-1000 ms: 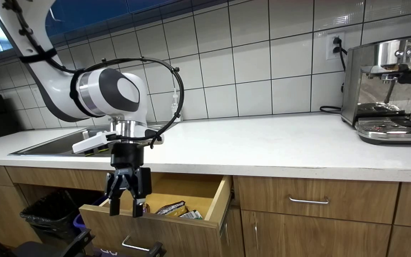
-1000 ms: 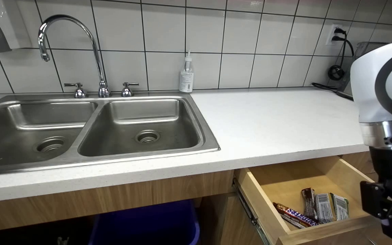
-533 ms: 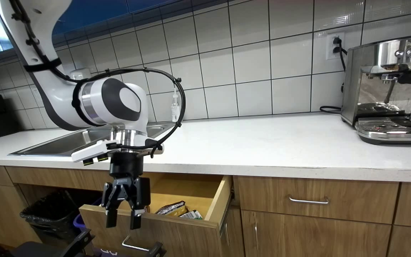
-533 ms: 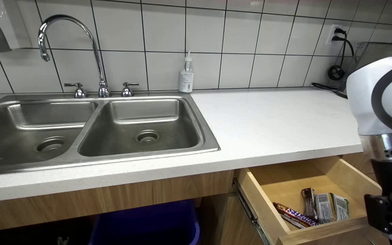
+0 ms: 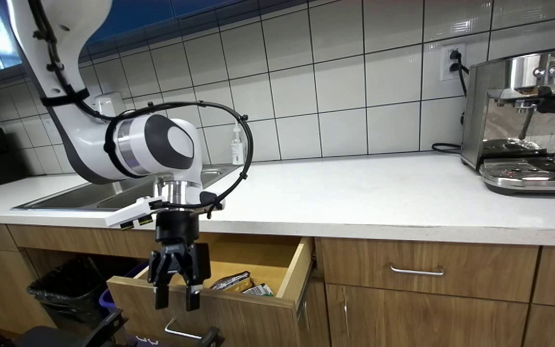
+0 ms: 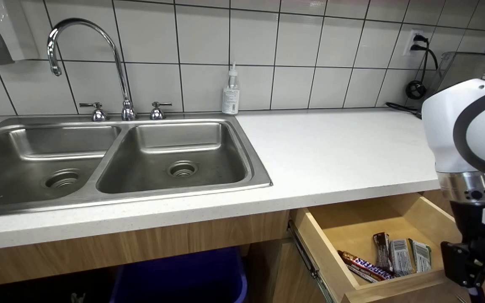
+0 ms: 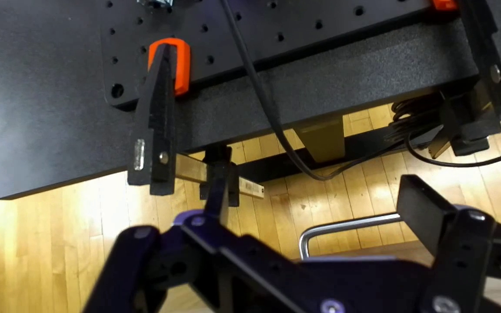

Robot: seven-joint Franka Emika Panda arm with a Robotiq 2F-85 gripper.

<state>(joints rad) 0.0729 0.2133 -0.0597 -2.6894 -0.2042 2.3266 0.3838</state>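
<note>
A metal handle (image 7: 355,224) jutted from the front of a pulled-out wooden drawer (image 5: 244,313), near the robot's gripper (image 5: 177,300), whose fingers (image 5: 162,296) hung wide apart and grasped nothing. In the wrist view one finger hid an end of the bar; they were not touching. A slightly misaligned descent would have risked setting a fingertip on the handle or scraping the drawer front, and a nearby black table (image 7: 50,108) with its orange-padded clamp (image 7: 155,130) appeared to leave the knuckles little room. A hard knock might have jarred the candy bars (image 6: 366,267) and snack packets (image 6: 402,256) inside. Beyond, an espresso machine (image 5: 477,120) stood on a white countertop (image 5: 354,193).
</note>
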